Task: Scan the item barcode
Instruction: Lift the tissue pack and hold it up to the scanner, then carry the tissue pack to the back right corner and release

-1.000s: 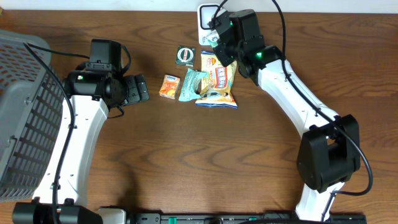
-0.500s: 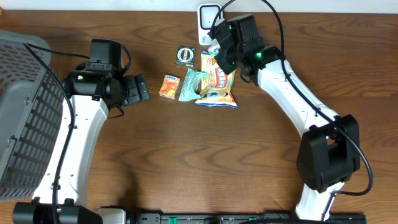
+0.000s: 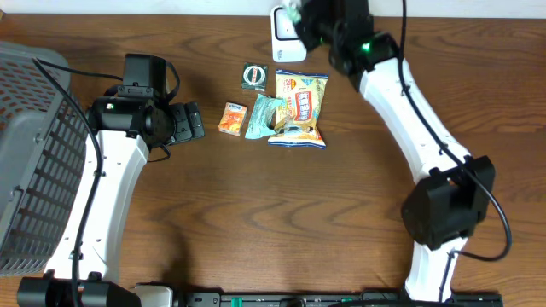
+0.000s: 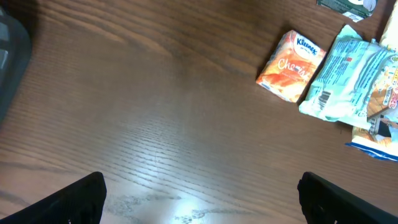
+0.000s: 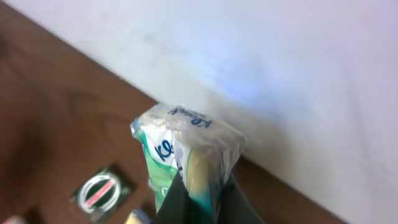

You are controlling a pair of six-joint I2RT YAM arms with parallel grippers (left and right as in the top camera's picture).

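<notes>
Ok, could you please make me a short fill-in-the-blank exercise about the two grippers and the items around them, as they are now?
1. The right gripper holds a tissue pack that is white and ____.
2. The left gripper holds nothing; its jaws are ____.
3. The orange pack on the table bears the brand name ____.
4. The basket stands on the side of the ____ arm.

Missing words: green; open; Kleenex; left.
</notes>
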